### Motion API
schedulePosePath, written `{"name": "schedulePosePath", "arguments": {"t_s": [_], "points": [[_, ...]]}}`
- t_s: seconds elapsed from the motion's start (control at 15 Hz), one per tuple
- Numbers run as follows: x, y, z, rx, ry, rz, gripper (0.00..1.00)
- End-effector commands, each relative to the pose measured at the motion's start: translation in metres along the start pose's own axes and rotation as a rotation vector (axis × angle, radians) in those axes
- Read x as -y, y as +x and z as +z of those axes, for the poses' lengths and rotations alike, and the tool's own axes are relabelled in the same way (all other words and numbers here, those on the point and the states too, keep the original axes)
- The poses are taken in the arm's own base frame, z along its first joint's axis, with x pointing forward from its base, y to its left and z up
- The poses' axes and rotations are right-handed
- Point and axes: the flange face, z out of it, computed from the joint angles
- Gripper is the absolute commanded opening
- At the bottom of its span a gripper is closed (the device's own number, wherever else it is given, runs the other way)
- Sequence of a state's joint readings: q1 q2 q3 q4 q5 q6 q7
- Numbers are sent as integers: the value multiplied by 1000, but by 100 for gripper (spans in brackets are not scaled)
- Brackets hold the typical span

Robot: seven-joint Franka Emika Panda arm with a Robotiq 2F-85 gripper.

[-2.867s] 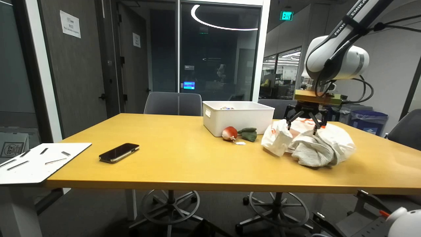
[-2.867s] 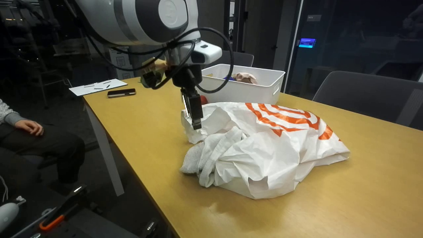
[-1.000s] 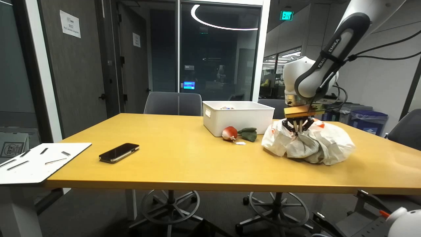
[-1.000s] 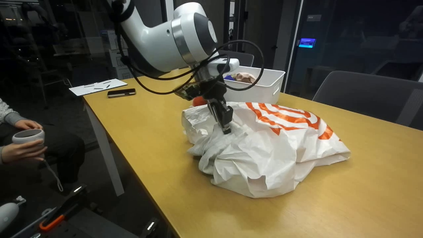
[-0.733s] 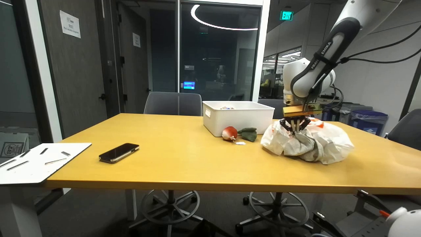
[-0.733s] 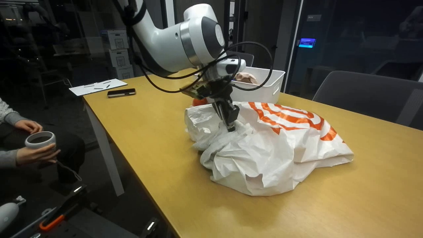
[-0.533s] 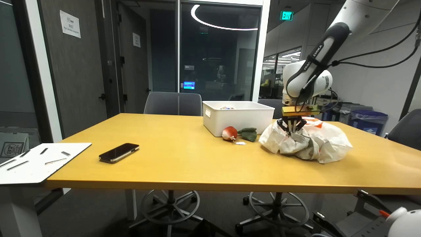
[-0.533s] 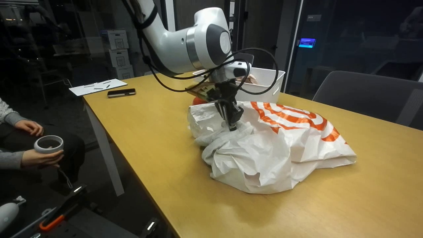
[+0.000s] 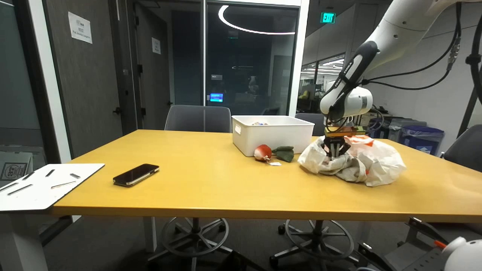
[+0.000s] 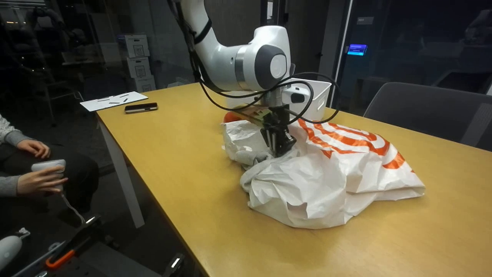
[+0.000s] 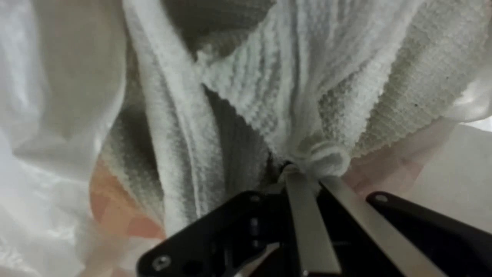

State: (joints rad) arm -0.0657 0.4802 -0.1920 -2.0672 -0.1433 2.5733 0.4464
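My gripper (image 11: 309,175) is shut on a pinched fold of the grey-white ribbed cloth (image 11: 184,146) in the wrist view; the fold bunches up at the fingertips. Both exterior views show the gripper (image 9: 333,155) (image 10: 277,154) low, pointing down into the cloth (image 9: 352,173) (image 10: 250,179). The cloth lies partly inside the mouth of a crumpled white plastic bag (image 9: 382,162) (image 10: 307,196) with orange stripes, which rests on the table. Part of the cloth is hidden inside the bag. The fingertips themselves are partly buried in fabric.
A white bin (image 9: 275,137) (image 10: 323,104) stands behind the bag. In front of it lie a red-and-white round object (image 9: 263,152) and a dark green object (image 9: 285,153). A phone (image 9: 136,175) and a white board (image 9: 41,184) are farther along the table. A seated person's hand (image 10: 40,181) holds a controller.
The gripper came down from above, open, and shut on the cloth. Since then it has shifted towards the bin side, dragging cloth with it; the bag has slid and crumpled slightly.
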Motion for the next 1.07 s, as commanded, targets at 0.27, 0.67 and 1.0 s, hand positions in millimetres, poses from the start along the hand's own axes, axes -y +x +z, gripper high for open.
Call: {"name": "schedulePosePath", "arguments": {"t_s": [0.27,0.67,1.0], "points": [[-8,19,-4,-132,-211,65,1],[4,20,-16,-222,-229,63,1],[7,7,-22,-212,-144,118,50]]}}
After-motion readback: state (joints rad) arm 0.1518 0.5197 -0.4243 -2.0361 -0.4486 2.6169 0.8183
